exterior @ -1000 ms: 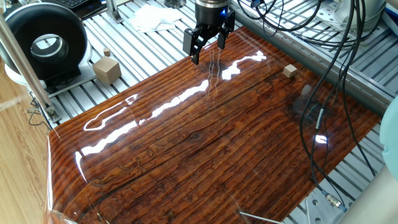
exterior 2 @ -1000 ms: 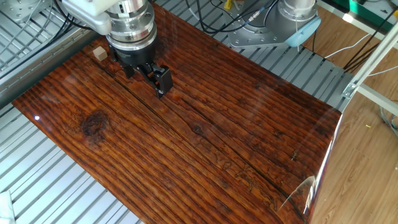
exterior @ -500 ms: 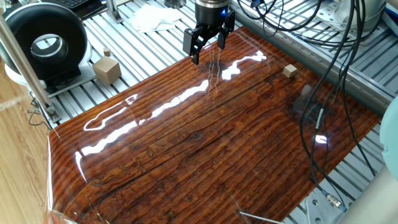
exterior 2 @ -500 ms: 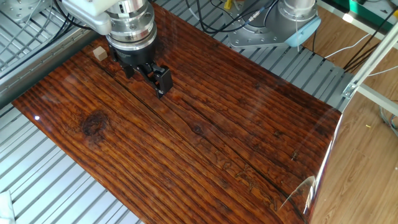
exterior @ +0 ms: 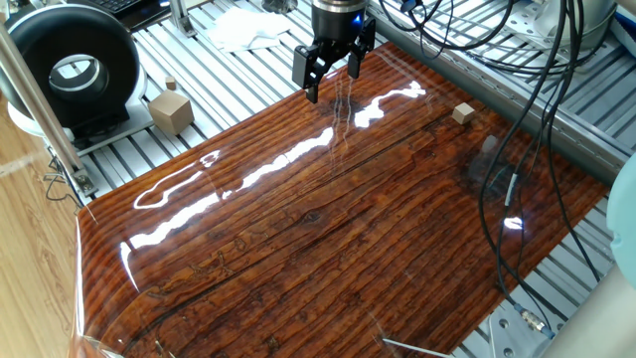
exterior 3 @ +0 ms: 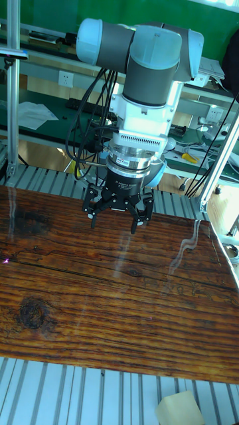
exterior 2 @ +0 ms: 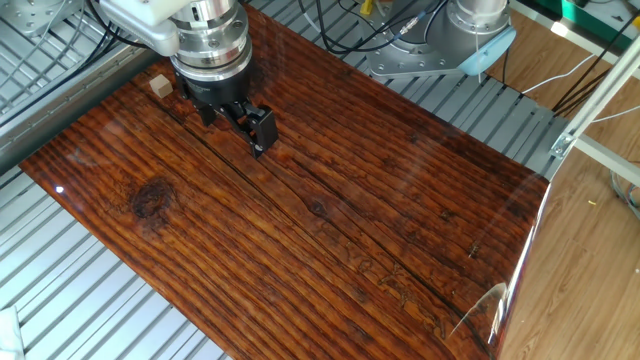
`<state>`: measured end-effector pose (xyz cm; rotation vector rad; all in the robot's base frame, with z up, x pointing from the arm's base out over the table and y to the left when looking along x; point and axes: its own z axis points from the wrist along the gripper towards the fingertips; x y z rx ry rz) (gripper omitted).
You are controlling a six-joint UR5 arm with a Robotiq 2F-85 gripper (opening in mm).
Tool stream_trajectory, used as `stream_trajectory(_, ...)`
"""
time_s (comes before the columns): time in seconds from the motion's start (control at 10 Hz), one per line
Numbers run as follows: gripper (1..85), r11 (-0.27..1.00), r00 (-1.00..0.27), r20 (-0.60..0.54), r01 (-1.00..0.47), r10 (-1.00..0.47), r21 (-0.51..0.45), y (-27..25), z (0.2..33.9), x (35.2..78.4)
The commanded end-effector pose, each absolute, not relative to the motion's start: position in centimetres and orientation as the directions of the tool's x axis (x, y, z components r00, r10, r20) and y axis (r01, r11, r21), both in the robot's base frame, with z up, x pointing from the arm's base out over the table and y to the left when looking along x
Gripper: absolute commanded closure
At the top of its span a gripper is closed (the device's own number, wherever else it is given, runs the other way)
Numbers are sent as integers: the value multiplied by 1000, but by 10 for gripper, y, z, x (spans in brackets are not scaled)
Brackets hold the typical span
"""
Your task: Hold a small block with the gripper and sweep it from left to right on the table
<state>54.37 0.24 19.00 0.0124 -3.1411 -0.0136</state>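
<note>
Broad table (exterior: pixel 328 229); gripper (exterior: pixel 333 85) hovering empty near one edge, small block (exterior: pixel 462 113) well apart.
Its fingers (exterior 2: pixel 262 128) are spread, holding nothing. The small block lies loose by the table's edge. Judgement: travel across, centre over it, descend square, then clamp. Tall fixed view misses the small block; both other views show it.

Toward the picture's left of the claw (exterior: pixel 331 82), a tan cube (exterior: pixel 171 111) with a separate tiny block behind it sits on the slatted aluminium frame (exterior: pixel 238 80), near a black ring-shaped housing (exterior: pixel 75 65). A white cloth (exterior: pixel 243 28) lies behind the claw.
</note>
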Motion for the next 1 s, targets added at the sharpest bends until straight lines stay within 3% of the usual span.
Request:
stream_trajectory(0.0, 847, 979, -940, -282, 205, 191, -20, -18, 200, 615)
stream_trajectory(0.9, 847, 978, -939, -287, 206, 192, -19, -16, 196, 616)
